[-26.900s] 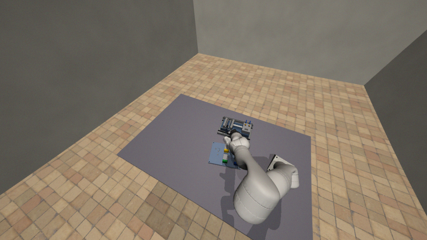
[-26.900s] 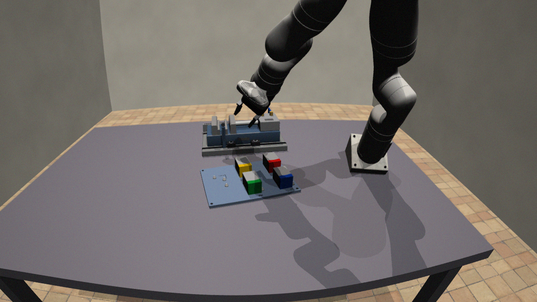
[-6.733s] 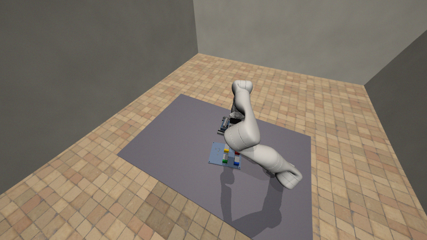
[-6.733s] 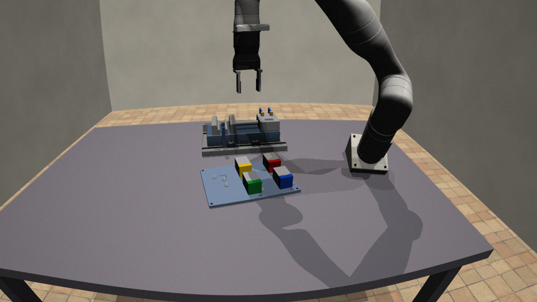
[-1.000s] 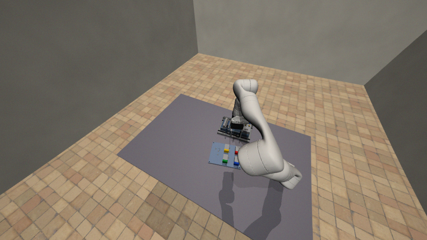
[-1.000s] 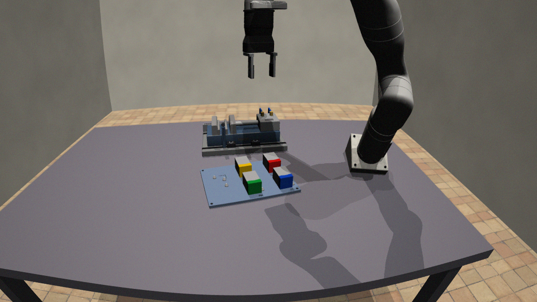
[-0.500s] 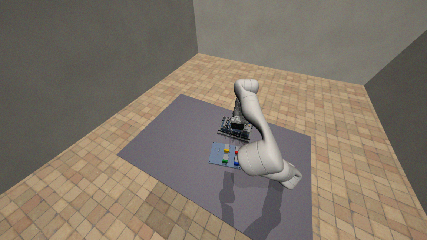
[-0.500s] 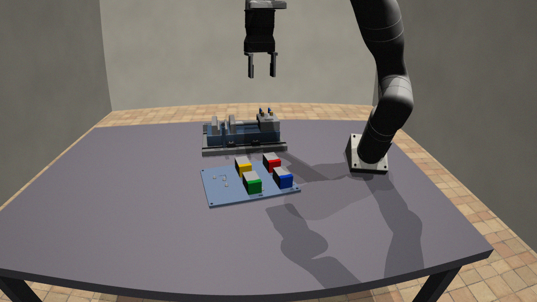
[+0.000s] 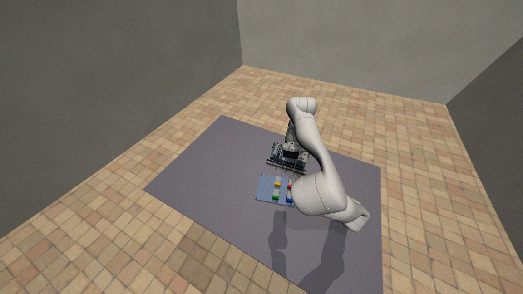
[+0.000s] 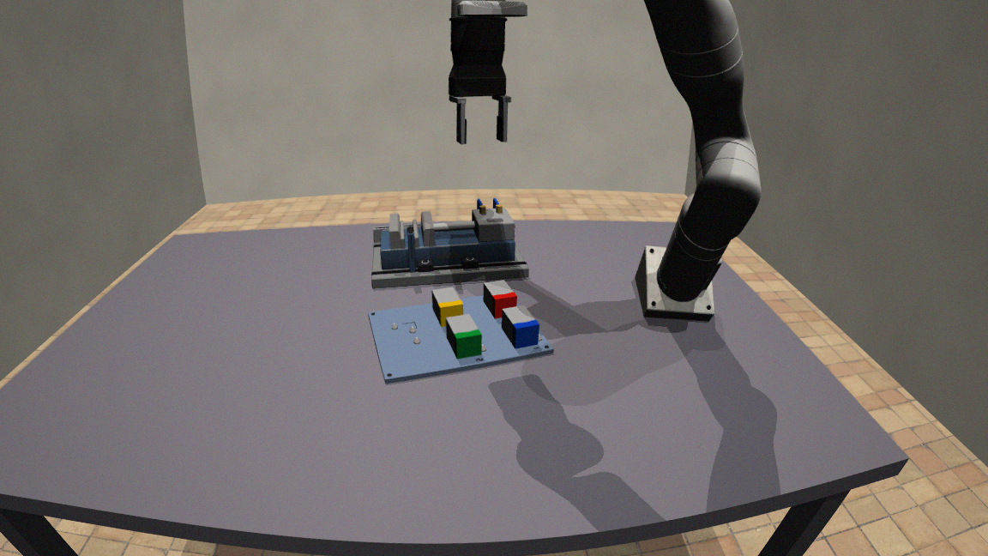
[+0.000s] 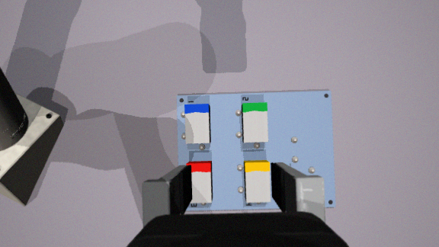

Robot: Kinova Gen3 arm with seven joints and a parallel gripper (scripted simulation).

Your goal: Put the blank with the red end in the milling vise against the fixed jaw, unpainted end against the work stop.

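My gripper [image 10: 481,142] [image 11: 231,181] hangs with jaws apart above smooth grey-purple table [image 9: 215,164] [image 10: 276,414] [image 11: 381,114]; tan tiled floor [image 9: 153,153] [image 10: 587,200], mottled grey walls [image 9: 347,43] [image 10: 331,89], boxy blanks on flat blue plate [image 9: 263,193] [image 10: 407,359] [image 11: 225,126].

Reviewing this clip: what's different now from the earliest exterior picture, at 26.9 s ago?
The claw was tilted low by the vise; it has risen well above it and now points straight down, open, nothing held. All four blanks, red included, stayed on the blue plate.
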